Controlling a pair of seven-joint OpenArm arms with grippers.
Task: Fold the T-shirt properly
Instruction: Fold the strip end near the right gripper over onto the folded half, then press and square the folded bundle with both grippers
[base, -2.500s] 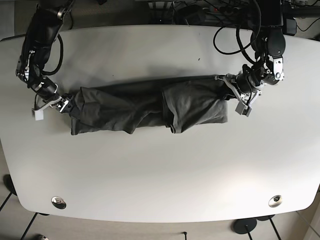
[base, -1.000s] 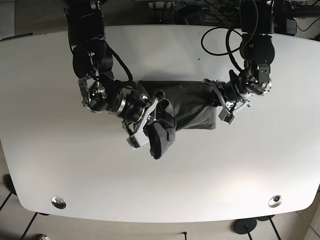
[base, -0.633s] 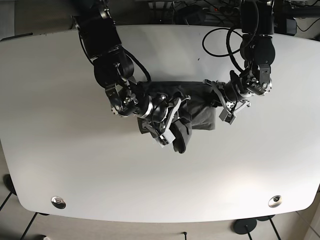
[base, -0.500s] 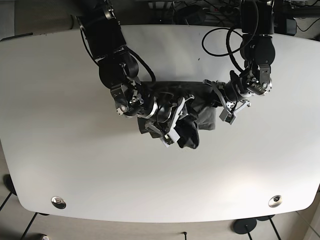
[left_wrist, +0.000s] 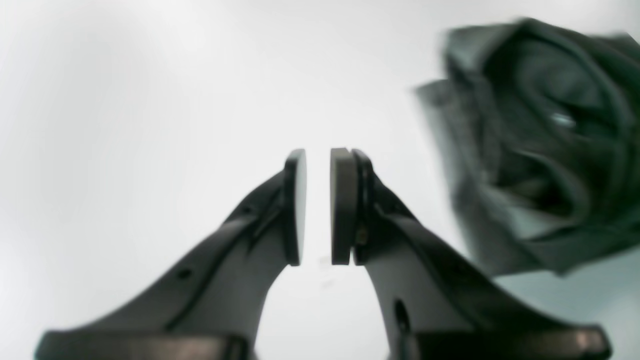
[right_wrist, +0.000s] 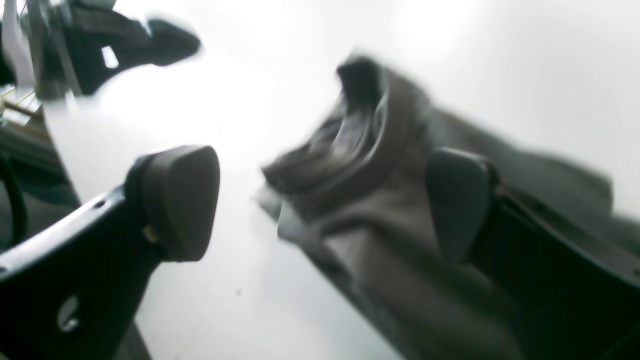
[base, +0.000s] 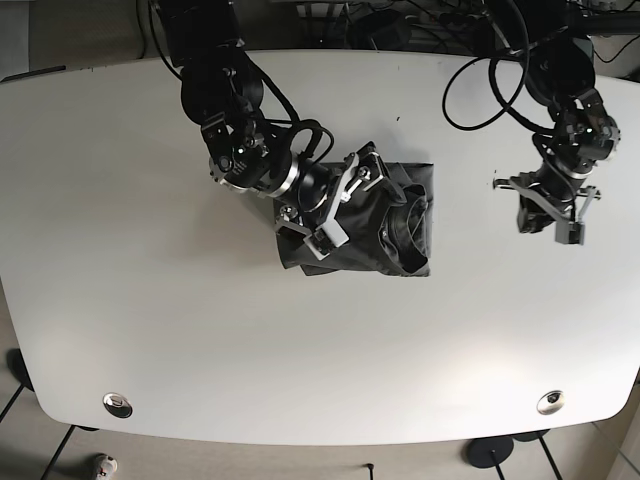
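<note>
My right gripper (base: 340, 205) is spread wide over the shirt (base: 385, 225), bunched mid-table (base: 150, 330) toward the far edge, to let the fold settle. My left gripper (base: 548, 212), nearly closed and empty, is moving quickly away toward the right edge, clear.

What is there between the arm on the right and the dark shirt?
Nothing: in the base view only bare white table separates the left gripper from the shirt.
</note>
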